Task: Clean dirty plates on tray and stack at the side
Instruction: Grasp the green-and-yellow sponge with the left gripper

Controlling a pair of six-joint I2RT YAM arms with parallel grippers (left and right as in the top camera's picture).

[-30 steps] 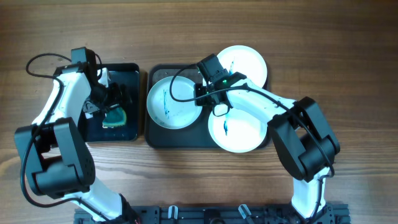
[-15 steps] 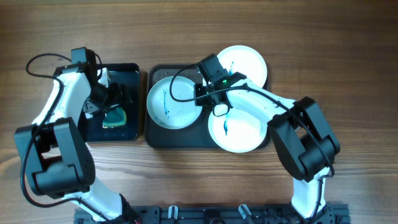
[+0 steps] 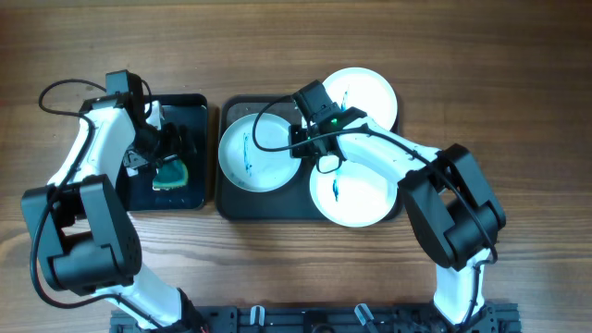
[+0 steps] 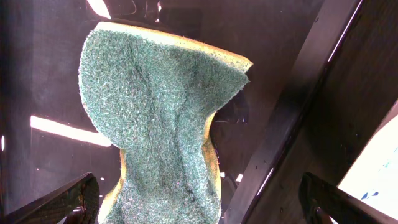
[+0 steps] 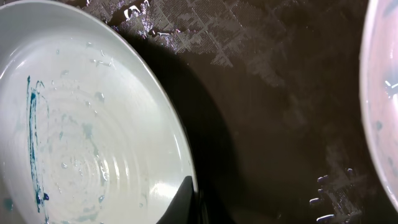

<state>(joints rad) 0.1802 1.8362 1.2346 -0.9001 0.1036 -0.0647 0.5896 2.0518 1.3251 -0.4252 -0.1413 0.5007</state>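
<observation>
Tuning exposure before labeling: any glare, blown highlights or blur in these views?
Overhead: sharp, evenly lit, though the front plate reads nearly blown white. Left wrist: sponge crisp, bright streak reflections on the black tray. Right wrist: specular glints on the wet tray, dark shadow beside the smeared plate.
</observation>
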